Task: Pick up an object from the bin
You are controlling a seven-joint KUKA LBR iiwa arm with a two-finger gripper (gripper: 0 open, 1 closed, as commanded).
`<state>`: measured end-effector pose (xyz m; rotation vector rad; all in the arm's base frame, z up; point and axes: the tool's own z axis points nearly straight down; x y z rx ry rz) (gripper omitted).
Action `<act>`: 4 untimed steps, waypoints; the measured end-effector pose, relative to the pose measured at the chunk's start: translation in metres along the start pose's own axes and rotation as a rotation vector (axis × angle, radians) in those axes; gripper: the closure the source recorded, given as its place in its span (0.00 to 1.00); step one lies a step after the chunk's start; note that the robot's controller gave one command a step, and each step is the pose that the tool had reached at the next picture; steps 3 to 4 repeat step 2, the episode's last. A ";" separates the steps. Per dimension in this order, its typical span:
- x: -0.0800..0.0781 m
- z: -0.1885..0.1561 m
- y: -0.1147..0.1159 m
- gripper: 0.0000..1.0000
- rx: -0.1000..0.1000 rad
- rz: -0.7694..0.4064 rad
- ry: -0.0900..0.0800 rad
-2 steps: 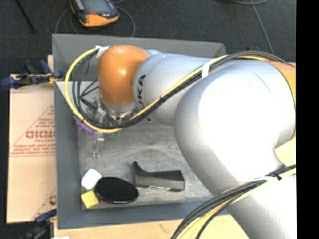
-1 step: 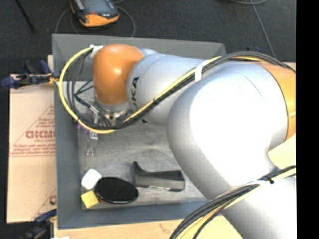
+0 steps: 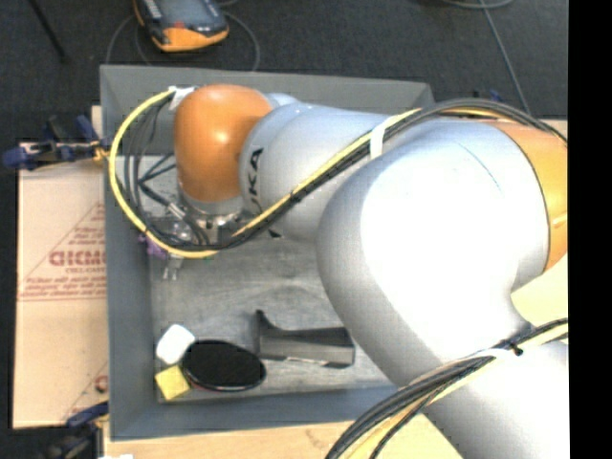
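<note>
My gripper (image 3: 180, 235) hangs under the arm's wrist at the bin's left side, close to the left wall and low over the floor. A small purple thing (image 3: 151, 247) shows just to its left, partly hidden by cables; what it is I cannot make out. Further toward the front left corner lie a white block (image 3: 175, 341), a yellow block (image 3: 170, 383) and a black oval disc (image 3: 224, 365). A dark grey angled piece (image 3: 302, 342) lies to the right of the disc.
The arm's large grey body covers the bin's right half and back. Bare grey floor shows between the gripper and the things at the front.
</note>
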<state>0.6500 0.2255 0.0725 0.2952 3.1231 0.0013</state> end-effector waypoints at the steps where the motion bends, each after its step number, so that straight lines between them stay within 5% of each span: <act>1: 0.000 0.000 0.000 1.00 0.000 0.000 0.000; 4: 0.000 0.000 0.000 1.00 0.000 -0.001 0.000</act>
